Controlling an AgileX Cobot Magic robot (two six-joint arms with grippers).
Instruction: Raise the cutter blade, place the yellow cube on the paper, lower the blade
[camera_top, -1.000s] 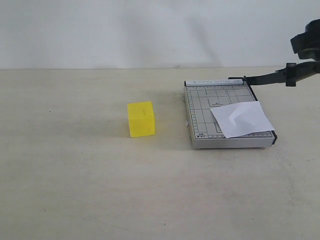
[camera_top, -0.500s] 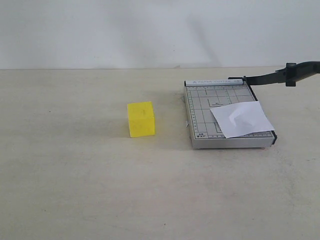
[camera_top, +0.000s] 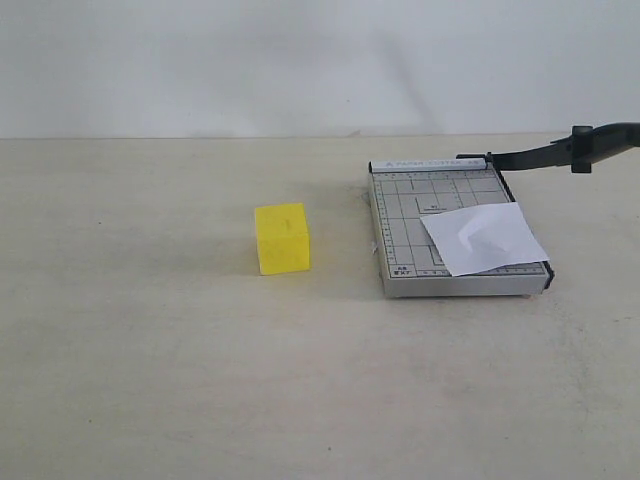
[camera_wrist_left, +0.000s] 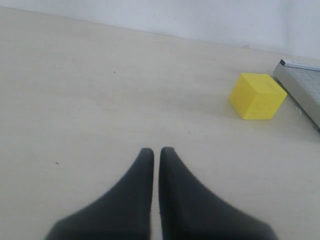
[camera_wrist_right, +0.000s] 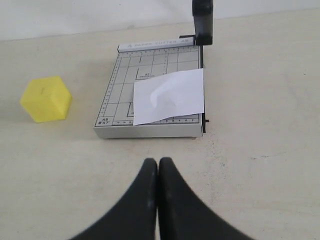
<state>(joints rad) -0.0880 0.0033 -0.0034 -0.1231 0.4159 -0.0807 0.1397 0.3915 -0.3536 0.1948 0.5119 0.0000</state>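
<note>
The yellow cube (camera_top: 282, 238) (camera_wrist_left: 257, 95) (camera_wrist_right: 46, 98) rests on the table, left of the grey gridded trimmer (camera_top: 400, 225) (camera_wrist_right: 122, 82). A creased white paper (camera_top: 483, 238) (camera_wrist_right: 170, 95) lies on the trimmer's right half. The black cutter blade (camera_top: 560, 150) (camera_wrist_right: 202, 22) stands raised, its handle reaching past the right edge of the exterior view. My left gripper (camera_wrist_left: 156, 149) is shut and empty above bare table, well short of the cube. My right gripper (camera_wrist_right: 158, 161) is shut and empty, high above the table and well back from the trimmer. Neither gripper shows in the exterior view.
A beige tabletop (camera_top: 150, 350) spreads all around, with a pale wall (camera_top: 250, 60) behind its far edge. A trimmer corner (camera_wrist_left: 302, 82) lies beside the cube in the left wrist view.
The right arm, seen a second ago at the exterior view's upper right by the blade handle, has left that view. The blade stays raised; cube, paper and trimmer are unmoved.
</note>
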